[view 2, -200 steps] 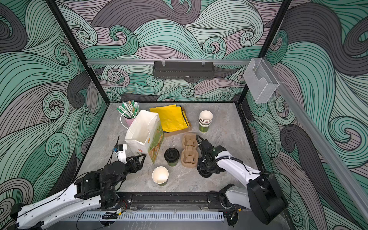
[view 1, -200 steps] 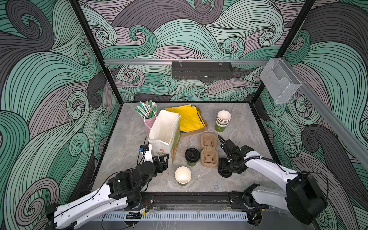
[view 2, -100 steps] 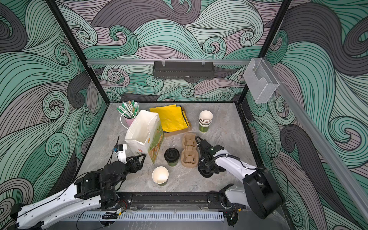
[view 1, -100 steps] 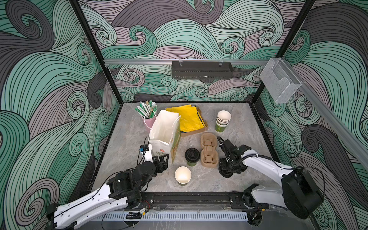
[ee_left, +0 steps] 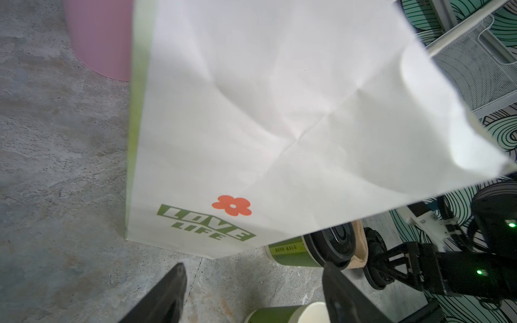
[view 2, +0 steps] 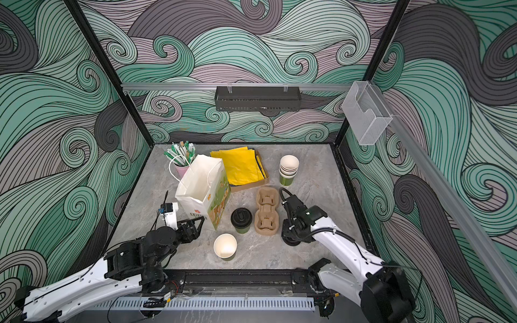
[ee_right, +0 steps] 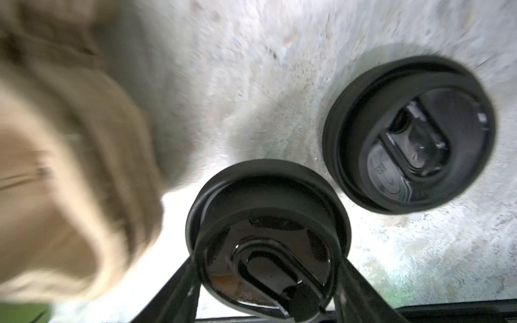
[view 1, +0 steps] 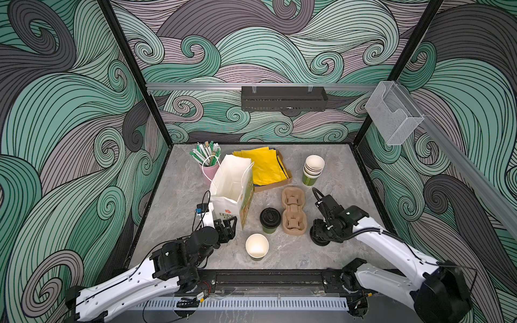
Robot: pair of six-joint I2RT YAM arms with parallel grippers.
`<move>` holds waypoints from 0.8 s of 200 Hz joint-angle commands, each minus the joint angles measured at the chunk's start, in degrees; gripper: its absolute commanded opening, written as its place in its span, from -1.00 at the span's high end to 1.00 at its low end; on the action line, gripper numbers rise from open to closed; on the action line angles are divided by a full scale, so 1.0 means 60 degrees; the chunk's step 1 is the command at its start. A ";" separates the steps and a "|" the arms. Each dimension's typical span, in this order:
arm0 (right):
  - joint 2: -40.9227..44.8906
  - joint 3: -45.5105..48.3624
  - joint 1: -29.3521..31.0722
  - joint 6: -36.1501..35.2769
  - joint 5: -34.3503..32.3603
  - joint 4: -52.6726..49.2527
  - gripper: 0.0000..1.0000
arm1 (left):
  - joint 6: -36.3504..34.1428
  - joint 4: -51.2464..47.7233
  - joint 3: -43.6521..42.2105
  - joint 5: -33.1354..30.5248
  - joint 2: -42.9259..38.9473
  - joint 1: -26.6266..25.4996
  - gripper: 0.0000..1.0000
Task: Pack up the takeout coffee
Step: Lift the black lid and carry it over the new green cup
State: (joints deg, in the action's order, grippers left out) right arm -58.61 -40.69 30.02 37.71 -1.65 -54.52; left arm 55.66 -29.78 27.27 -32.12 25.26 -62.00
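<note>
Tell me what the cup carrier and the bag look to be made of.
Cup carrier: likely molded paper pulp, matte tan, with soft pressed ridges. Bag: paper, matte white, with sharp creases and a printed logo; whether it has a coating cannot be told.

Lidded cup [view 1: 270, 219]: 1.
Open cup [view 1: 257, 246], standing alone: 1.
Cup stack [view 1: 312, 170]: 1, probably 4 cups; the rims are hard to separate.
Bag [view 1: 232, 184]: 1.
Carrier [view 1: 293, 210]: 1.
Pink cup [view 1: 210, 171] of stirrers: 1; the stirrers are too small to count.
Napkin tray [view 1: 274, 183]: 1.
Loose lids: 2, lid A [ee_right: 268, 237] and lid B [ee_right: 408, 134].
</note>
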 commanded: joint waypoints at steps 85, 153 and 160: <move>-0.1292 -0.4406 0.5199 -0.0782 -0.0956 -0.2000 -0.32 | 0.1700 -0.1371 0.0139 -0.0332 -0.0301 0.0077 -0.56; -0.4200 -0.6541 0.7024 -0.2335 -0.0398 -0.1547 -0.33 | 0.2462 -0.2928 0.0167 -0.1238 -0.1734 0.0076 -0.56; -0.4421 -0.6741 0.7099 -0.2463 -0.0324 -0.1572 -0.34 | 0.2459 -0.3051 0.0154 -0.1294 -0.1879 0.0066 -0.56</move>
State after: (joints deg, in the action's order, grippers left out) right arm -81.58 -77.21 70.83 27.29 -4.99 -63.44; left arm 68.45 -42.00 27.24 -36.40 16.69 -62.00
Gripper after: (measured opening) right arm 0.668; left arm 0.780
